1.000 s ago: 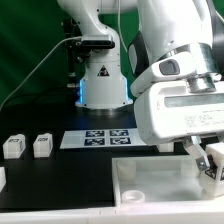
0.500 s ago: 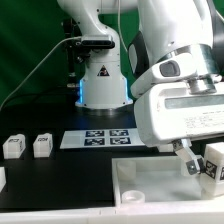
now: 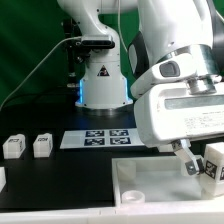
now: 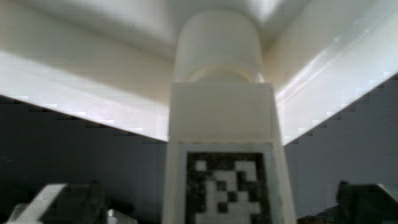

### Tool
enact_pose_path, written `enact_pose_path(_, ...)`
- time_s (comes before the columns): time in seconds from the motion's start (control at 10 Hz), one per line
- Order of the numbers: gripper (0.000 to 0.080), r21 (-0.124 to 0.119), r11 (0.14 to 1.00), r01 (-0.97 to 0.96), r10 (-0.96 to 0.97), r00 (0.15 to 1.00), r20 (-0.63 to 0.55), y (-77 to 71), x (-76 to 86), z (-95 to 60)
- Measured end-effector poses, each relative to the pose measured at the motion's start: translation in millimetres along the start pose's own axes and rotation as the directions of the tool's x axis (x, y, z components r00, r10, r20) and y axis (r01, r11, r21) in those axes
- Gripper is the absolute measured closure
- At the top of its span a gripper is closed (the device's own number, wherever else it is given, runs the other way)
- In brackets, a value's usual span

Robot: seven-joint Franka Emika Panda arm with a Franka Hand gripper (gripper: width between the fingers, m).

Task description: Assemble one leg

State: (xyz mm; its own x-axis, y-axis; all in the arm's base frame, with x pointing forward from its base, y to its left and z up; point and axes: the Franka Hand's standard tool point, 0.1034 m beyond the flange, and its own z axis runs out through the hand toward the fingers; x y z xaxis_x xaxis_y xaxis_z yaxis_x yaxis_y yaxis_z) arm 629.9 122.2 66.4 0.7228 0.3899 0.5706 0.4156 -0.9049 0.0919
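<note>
Black table [image 3: 50, 175] carries the marker board [image 3: 97, 138] and a white square panel [image 3: 160, 185]. Over the panel, the gripper [image 3: 200, 160] stands wide; one leg [image 3: 214, 160] sits between its fingers, not squeezed. Two more legs [image 3: 14, 146] [image 3: 41, 146] stand apart at the exterior view's left. The wrist view shows the leg's [image 4: 224, 130] rounded end and tag.

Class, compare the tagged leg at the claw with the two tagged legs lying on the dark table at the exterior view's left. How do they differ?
The leg at the claw sits over the white panel, between the open claw fingers; the two spare legs rest on the dark table, far from the claw. It looks tilted; they sit flat. All are small, white and tagged.
</note>
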Motion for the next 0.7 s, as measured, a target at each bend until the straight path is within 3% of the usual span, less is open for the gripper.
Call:
enact_pose_path(0.2,0.0150,0.016,1.000,-0.005,0.004,0.999,0.042,-3.3,-2.6,0.5)
enact_pose_path(0.3,0.0150,0.024,1.000,-0.001,-0.001,0.997,0.078,1.1,10.6,-16.7)
enact_pose_path(0.4,0.0150,0.035,0.999,-0.002,-0.002,0.993,0.117,2.8,12.3,-22.3)
enact_pose_path(0.5,0.0150,0.071,0.996,-0.054,0.035,0.968,0.249,-4.3,14.4,-28.1)
enact_pose_path(0.7,0.0150,0.080,0.995,-0.063,0.037,0.956,0.291,-6.3,15.7,-30.4)
